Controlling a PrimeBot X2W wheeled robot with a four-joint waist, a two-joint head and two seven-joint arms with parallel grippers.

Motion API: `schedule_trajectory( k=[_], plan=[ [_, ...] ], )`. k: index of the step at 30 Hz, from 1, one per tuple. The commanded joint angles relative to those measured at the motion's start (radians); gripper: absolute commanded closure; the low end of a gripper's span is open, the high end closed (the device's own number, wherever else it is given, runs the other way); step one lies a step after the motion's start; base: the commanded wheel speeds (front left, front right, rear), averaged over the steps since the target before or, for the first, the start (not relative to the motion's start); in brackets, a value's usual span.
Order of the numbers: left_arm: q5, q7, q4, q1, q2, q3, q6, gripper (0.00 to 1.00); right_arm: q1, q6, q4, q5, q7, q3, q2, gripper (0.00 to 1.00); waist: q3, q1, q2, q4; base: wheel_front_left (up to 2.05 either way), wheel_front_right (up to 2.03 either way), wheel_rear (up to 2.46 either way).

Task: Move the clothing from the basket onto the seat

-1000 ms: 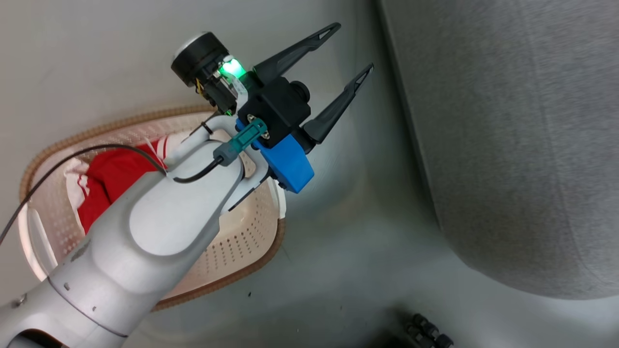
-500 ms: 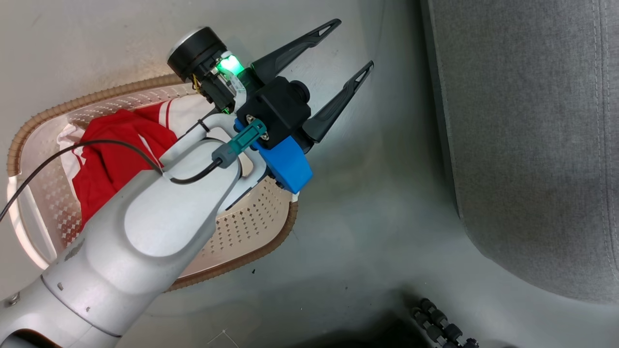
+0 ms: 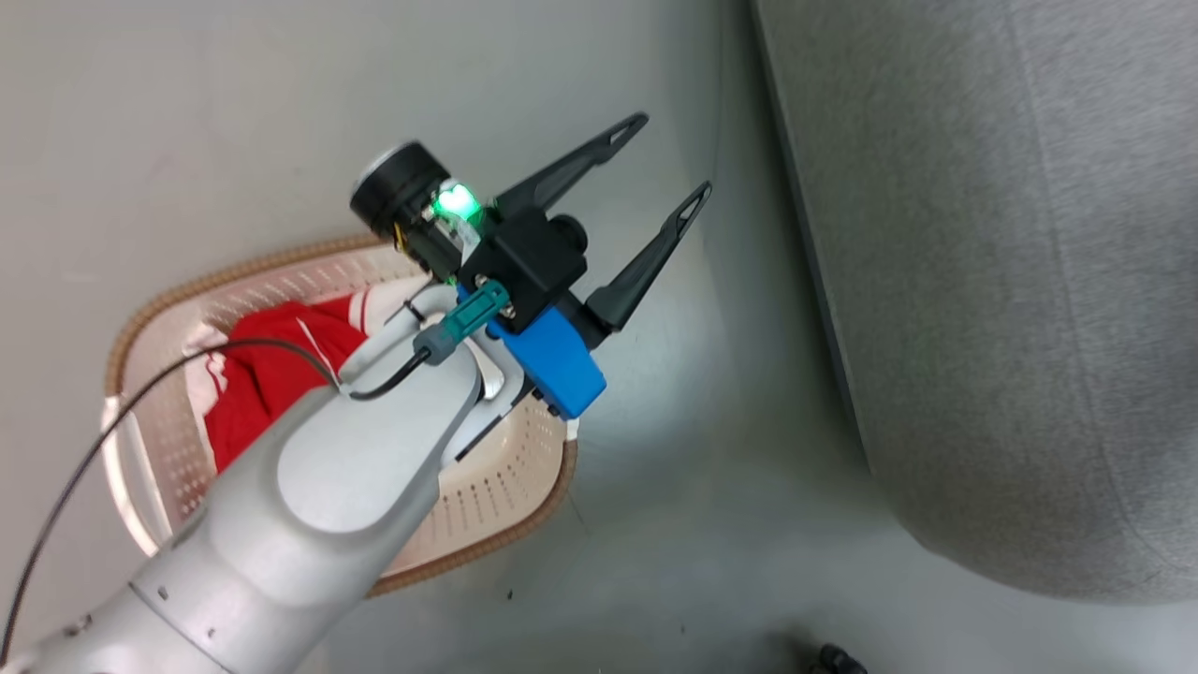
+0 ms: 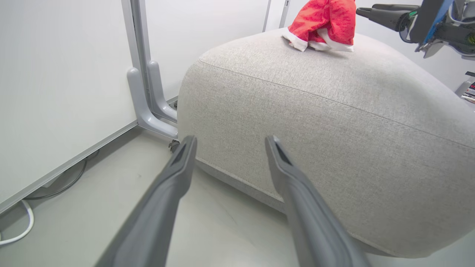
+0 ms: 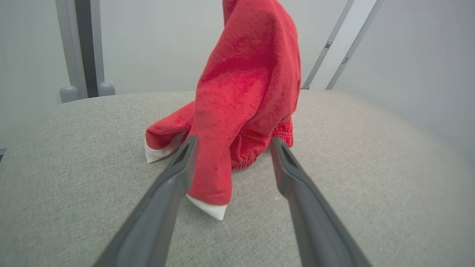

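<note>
L gripper (image 3: 669,156) hangs w/ jaws spread wide, gripping nothing; in head view it is above the bare floor (image 3: 655,524) btwn the basket (image 3: 524,524) and the seat (image 3: 1011,281), fingers pointing toward the seat; its pale forearm (image 3: 356,468) crosses over the basket's near side. Basket stands on the floor, well apart from the seat; some clothing (image 3: 271,374) lies inside, bunched toward the basket's left side, red w/ white striped trim, partly hidden by the forearm; a thin black cable (image 3: 94,449) from the arm loops across it.

R gripper (image 5: 233,141) is over the seat's top, jaws also wide apart, clamped on nothing; a red garment (image 5: 248,85) sits on the seat's top btwn and just beyond the two fingers, rising in a peak that runs out of R wrist view's top edge; one sleeve w/ white cuff hangs down btwn the fingers to the upholstery; another white-edged bit lies left of it; cannot tell whether the fabric touches the fingers. In L wrist view the same garment is a small heap near the seat's far top edge, R gripper just beside it, pointing at it. By the seat's far corner: a white wall panel (image 4: 55,74) w/ a grey post (image 4: 143,74); a white cord (image 4: 22,230) on the floor at the panel's base.
</note>
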Motion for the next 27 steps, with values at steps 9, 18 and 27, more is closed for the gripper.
schedule_trajectory(
  k=[9,18,27],
  plan=[
    [-0.053,-0.017,-0.005,0.181,0.004,0.121,0.049,0.00,0.217,-0.001,-0.198,-0.008,-0.001,0.135,0.064,0.00,-0.283,0.0001,0.0000,0.053,0.00,0.00,0.00],
    [-0.025,-0.017,-0.112,0.443,0.005,0.397,0.103,0.00,0.375,-0.001,-0.297,0.036,-0.001,0.342,0.127,0.00,-0.483,0.0001,0.0000,0.152,0.00,0.00,0.00],
    [0.052,-0.017,-0.182,0.677,-0.034,0.651,0.086,0.00,0.505,-0.001,-0.350,0.071,-0.001,0.510,0.159,0.00,-0.599,0.0001,0.0000,0.215,0.00,0.00,0.00]
  ],
)
